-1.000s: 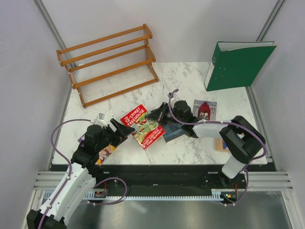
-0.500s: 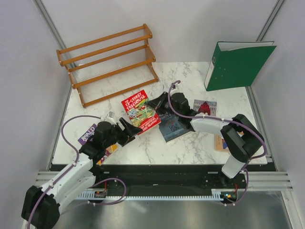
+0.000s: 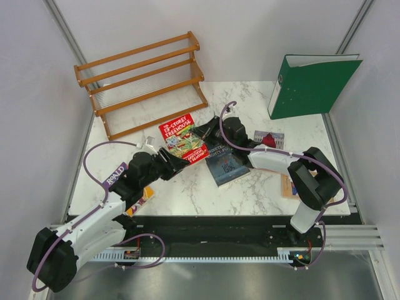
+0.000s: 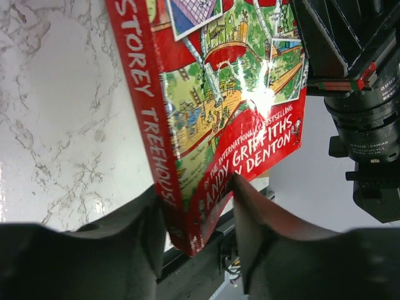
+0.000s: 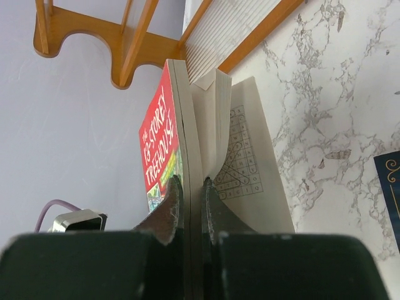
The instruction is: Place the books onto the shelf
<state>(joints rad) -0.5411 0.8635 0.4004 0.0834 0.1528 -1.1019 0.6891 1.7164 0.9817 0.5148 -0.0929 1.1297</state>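
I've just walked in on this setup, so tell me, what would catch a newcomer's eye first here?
The red book held mid-table: the right gripper clamps its edge while the left gripper straddles its near corner. Next, the big green binder standing at the far right corner, and the wooden shelf at the far left, with no books on it.

Gloss cover, matt paper, varnished wood
The red book has a glossy cover catching glare, its inner pages plain matt paper; the shelf at the far left is smooth varnished wood, the table polished marble-look, the binder matt green card
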